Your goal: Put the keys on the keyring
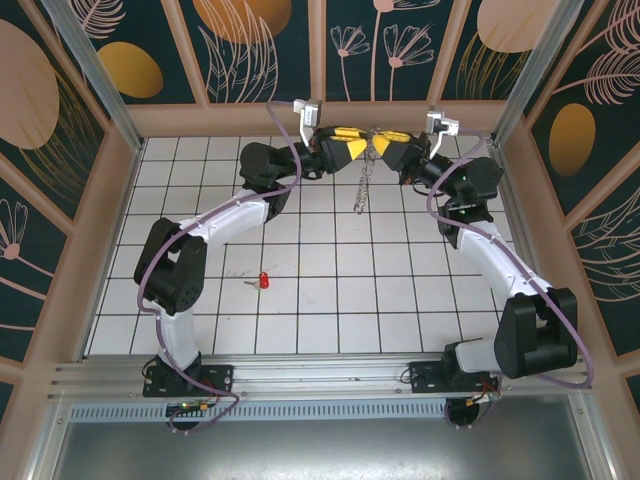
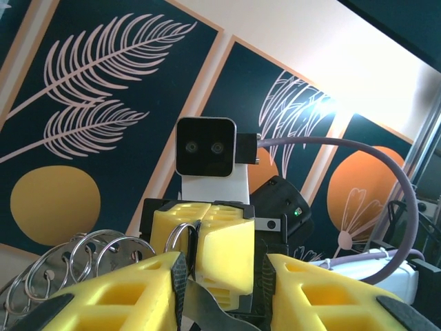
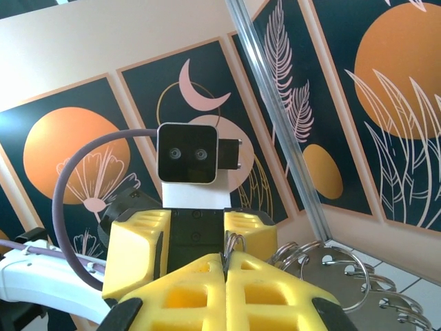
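Note:
The keyring (image 1: 361,172) hangs in the air at the far middle of the table, a bunch of silvery loops trailing down between my two grippers. My right gripper (image 1: 392,143) is shut, pinching one silvery loop (image 3: 235,246) at its fingertips (image 3: 225,258). Facing it, my left gripper (image 1: 347,141) is open, its yellow fingers (image 2: 138,283) spread either side of the right gripper's closed tips (image 2: 195,238). More loops (image 2: 89,258) hang down below them. A small key with a red head (image 1: 264,281) lies on the white tiles, left of centre and far below both grippers.
The tiled floor (image 1: 400,290) is boxed in by a wooden rim and patterned panels (image 1: 250,50). Aluminium posts (image 1: 90,70) stand at the back corners. Both arms arch inward from their bases (image 1: 185,375) at the near edge.

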Controlling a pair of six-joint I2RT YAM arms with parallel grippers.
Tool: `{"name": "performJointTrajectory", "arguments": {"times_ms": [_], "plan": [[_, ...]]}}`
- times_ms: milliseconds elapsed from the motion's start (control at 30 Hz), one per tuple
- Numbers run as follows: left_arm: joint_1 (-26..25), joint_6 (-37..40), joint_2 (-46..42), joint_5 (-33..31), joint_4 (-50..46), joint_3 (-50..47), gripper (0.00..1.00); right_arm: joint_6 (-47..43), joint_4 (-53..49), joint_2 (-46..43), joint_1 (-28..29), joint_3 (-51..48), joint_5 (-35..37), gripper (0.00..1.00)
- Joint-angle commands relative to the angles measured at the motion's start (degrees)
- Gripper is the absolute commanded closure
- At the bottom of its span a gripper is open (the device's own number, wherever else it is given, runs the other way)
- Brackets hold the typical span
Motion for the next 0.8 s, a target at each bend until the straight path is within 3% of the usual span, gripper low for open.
{"name": "performJointTrajectory", "arguments": {"times_ms": [0,333,467,767], "plan": [[-0.36,3.02,-2.92,-2.03,-1.04,-1.36,0.64,-0.83,2.44,-1.6,0.19,0.52,0.3,1.0],[-0.18,5.27,-4.6,-4.02,-1.71,-3.1,0.6,-0.26,2.89,-1.96,-0.18,0.03,0.7,1.0],[-0.12,5.4,-4.55,-4.7,-1.8,-3.26,0.54,0.12,3.18,-1.93,-0.19,0.16,0.27,1.0],[-0.17,3.29,-2.53,-3.73,-0.91,-1.26,0.54,1.09,4.42,-1.57,0.49,1.07,-1.76,1.0]]}}
